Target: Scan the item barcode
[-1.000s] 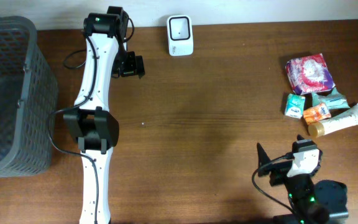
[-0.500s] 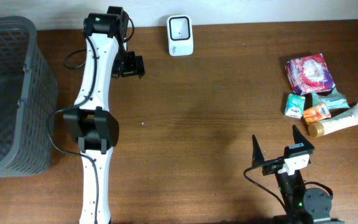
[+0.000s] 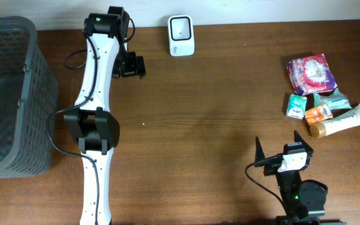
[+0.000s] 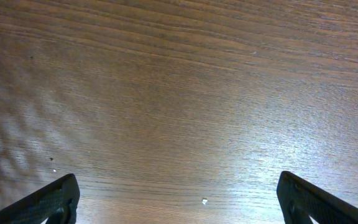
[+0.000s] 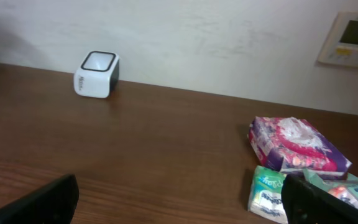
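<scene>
The items lie in a small pile at the table's right edge: a pink-and-purple packet (image 3: 311, 73) (image 5: 297, 144), a green-and-white packet (image 3: 296, 105) (image 5: 267, 193), a small orange item (image 3: 318, 114) and a white tube (image 3: 345, 120). The white barcode scanner (image 3: 181, 35) (image 5: 96, 74) stands at the back edge by the wall. My right gripper (image 3: 279, 145) (image 5: 182, 202) hovers open near the front edge, left of and nearer than the pile, holding nothing. Over bare wood at the back left, my left gripper (image 3: 132, 65) (image 4: 179, 202) is open and empty.
A dark grey mesh basket (image 3: 8, 94) fills the left edge of the table. The left arm (image 3: 95, 125) stretches from the front edge to the back, just right of the basket. A wall control panel (image 5: 353, 38) shows in the right wrist view.
The right arm has shifted a little to the left near the front edge, and its spread fingers now show plainly. The left arm and the items have not moved.
</scene>
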